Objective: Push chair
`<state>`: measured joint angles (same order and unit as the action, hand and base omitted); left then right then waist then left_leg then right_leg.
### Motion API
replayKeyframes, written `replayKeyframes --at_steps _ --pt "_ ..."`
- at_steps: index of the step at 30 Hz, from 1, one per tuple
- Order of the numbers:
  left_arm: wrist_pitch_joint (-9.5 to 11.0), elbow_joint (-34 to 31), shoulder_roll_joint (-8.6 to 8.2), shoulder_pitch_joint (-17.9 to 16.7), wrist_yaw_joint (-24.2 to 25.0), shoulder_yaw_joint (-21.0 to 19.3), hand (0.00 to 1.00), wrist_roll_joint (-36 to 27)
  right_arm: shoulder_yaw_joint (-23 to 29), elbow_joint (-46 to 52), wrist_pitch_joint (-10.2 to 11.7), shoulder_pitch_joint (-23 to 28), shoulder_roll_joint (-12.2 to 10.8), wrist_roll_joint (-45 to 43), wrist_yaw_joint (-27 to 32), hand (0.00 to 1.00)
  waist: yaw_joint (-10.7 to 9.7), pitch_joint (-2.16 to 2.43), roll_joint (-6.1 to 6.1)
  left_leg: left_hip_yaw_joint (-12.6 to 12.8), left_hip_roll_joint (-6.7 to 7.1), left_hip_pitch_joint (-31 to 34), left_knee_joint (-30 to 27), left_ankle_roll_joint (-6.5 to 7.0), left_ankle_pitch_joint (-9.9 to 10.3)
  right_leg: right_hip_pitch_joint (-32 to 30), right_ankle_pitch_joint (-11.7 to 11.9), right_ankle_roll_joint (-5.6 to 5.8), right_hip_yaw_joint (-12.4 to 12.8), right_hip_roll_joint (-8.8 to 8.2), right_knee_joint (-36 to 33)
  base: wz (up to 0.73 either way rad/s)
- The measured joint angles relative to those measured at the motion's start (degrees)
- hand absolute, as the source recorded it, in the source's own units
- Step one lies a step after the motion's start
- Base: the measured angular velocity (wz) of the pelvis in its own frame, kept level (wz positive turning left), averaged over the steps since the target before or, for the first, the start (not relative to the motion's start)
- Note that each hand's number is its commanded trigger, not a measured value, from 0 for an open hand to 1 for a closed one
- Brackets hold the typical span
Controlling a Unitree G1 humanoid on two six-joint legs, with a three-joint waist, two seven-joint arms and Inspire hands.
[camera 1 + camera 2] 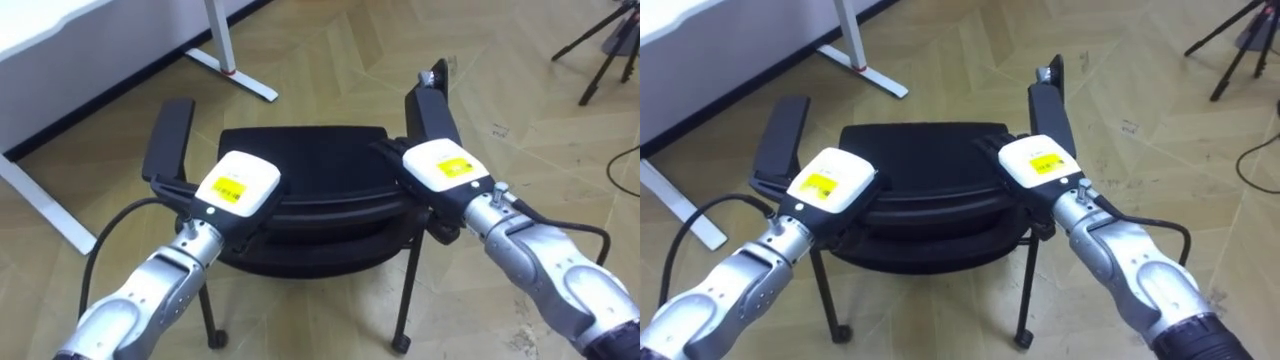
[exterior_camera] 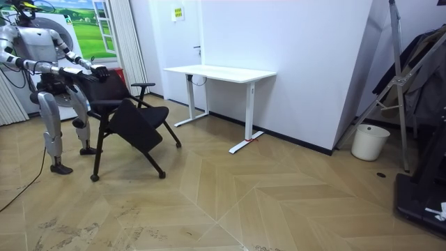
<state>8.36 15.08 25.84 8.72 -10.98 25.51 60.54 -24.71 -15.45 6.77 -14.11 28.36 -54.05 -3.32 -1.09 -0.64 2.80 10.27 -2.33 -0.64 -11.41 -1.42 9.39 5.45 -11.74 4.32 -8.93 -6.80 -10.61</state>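
At the bottom of the eye views both arms reach forward to the top of the backrest. The left hand (image 1: 238,185) lies on its lower-left part and the right hand (image 1: 445,165) on its right part, next to the right armrest. The white backs of the hands show, and the right hand's black fingers too. The right hand is still open. The left hand's fingers do not show clearly at the backrest's edge, so I cannot tell whether they are curled round it or laid flat.

The black chair (image 1: 310,150) fills the middle of the frame, directly in front of the robot, with its wheeled legs on the wooden floor (image 1: 330,50). In the room view the robot stands behind it at the far left.

Whether the left hand's grip is done I cannot tell, but closing the right hand is the step in hand. The next move likely calls for even forward pressure from both arms while walking, so the chair rolls straight rather than swinging.

Beyond the chair, the white desk (image 1: 60,30) fills the upper left, and its foot (image 1: 240,80) reaches towards the chair's path. This is the nearest obstacle. A tripod (image 1: 600,50) stands in the upper right corner. In the room view a white bucket (image 2: 370,141) sits far off at the right, well apart.
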Motion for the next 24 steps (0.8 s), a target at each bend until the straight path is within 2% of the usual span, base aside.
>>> replayKeyframes --at_steps 8,9,10,24 --pt "-0.78 -0.29 0.17 0.34 0.48 0.36 1.00 0.23 -0.69 -0.24 -2.39 -0.64 -1.55 -0.24 -1.20 0.00 -0.03 -0.12 0.82 -0.54 0.01 -0.04 -0.09 -0.02 -0.02 0.33 0.00 0.00 -0.22 0.01 0.02 0.02" --pt "-0.83 -0.28 0.19 0.63 0.72 0.50 1.00 0.23 -0.69 -0.24 -2.79 -0.64 -1.72 -0.24 -1.45 0.47 -0.24 -0.28 1.06 -1.03 0.03 -0.01 -0.17 -0.05 -0.04 0.51 0.00 0.00 -0.70 0.01 0.03 0.12" --pt "-0.84 -0.28 0.21 0.72 0.84 0.53 1.00 0.26 -0.68 -0.24 -2.90 -0.66 -1.75 -0.24 -1.69 1.00 -0.18 -0.33 1.17 -1.10 0.03 -0.02 -0.22 -0.06 -0.04 0.52 0.00 0.00 -0.73 0.04 0.03 0.12" --pt "-0.47 -0.20 0.34 1.72 1.28 1.53 1.00 0.24 -0.67 -0.86 -3.37 -1.58 -2.50 -0.08 -3.59 1.00 -0.04 -0.48 1.22 -2.17 0.09 0.25 -0.43 -0.10 -0.06 1.30 0.00 0.00 -2.16 0.06 0.14 0.03"
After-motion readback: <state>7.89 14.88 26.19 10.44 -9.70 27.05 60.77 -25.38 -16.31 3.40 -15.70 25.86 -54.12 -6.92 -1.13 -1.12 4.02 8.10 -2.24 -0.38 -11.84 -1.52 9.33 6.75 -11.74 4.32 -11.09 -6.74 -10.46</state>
